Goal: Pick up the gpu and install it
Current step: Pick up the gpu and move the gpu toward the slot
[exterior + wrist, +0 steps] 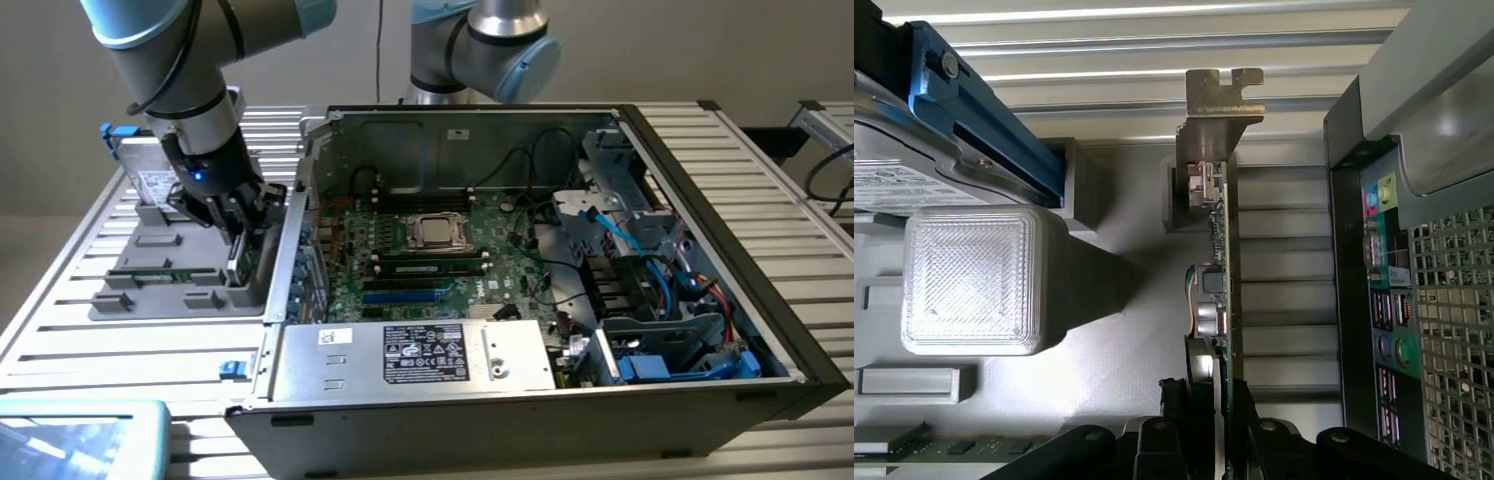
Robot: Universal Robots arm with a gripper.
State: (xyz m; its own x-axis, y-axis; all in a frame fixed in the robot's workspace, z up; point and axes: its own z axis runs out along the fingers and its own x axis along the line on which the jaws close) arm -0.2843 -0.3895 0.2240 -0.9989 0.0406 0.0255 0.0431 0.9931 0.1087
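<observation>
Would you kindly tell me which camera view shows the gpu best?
The wrist view: the gpu stands edge-on, its metal bracket plain, clamped in the pincer. In the exterior view it is a thin dark sliver below the pincer, at the grey tray.

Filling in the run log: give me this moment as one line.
gripper: closed on gpu | gpu: on edge, at grey tray | computer case: open, gpu not inside
</observation>
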